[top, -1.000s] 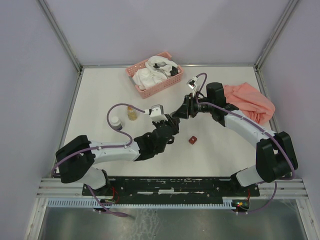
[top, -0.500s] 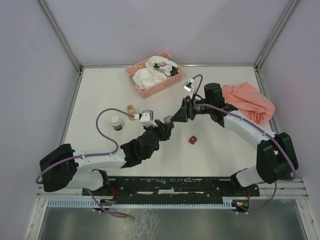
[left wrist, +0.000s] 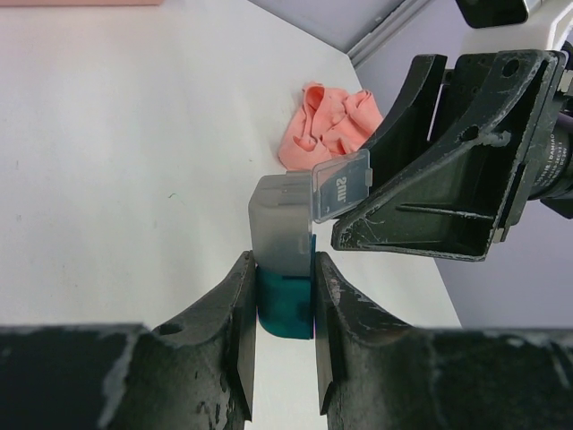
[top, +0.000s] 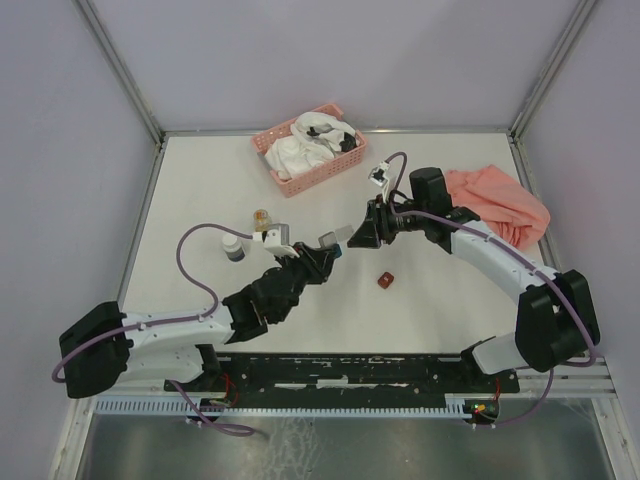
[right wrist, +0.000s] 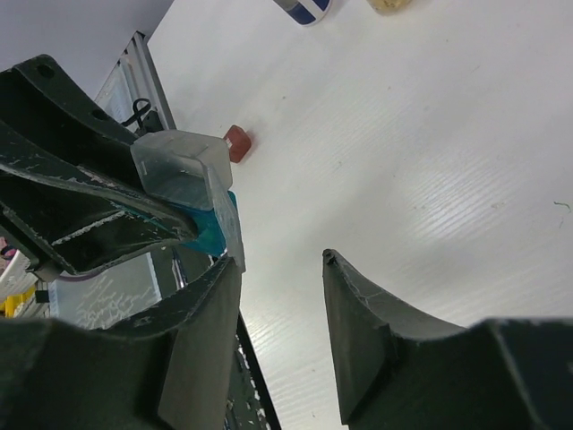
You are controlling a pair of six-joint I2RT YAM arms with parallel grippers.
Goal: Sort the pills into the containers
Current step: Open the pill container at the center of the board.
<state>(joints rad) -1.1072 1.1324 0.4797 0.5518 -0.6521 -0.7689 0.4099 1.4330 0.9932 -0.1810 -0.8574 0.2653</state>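
Note:
My left gripper [left wrist: 283, 262] is shut on a teal container [left wrist: 285, 306] with a clear upper part [left wrist: 281, 224], held above the table. Its clear lid flap [left wrist: 341, 184] stands up. My right gripper [right wrist: 279, 263] is open, with one finger [right wrist: 201, 331] against that flap [right wrist: 224, 224]. In the top view both grippers meet mid-table, left [top: 320, 254] and right [top: 356, 238]. A dark red container [top: 385, 280] lies on the table to their right. A small clear jar of amber pills [top: 262, 221] stands to their left.
A white-capped jar with a dark blue label stands left of the pill jar. A pink slatted basket [top: 322, 170] with white items sits at the back. A salmon cloth [top: 500, 200] lies at the right edge.
My left arm has drawn back to the left, carrying the teal container a little leftward. My right gripper has stayed roughly in place.

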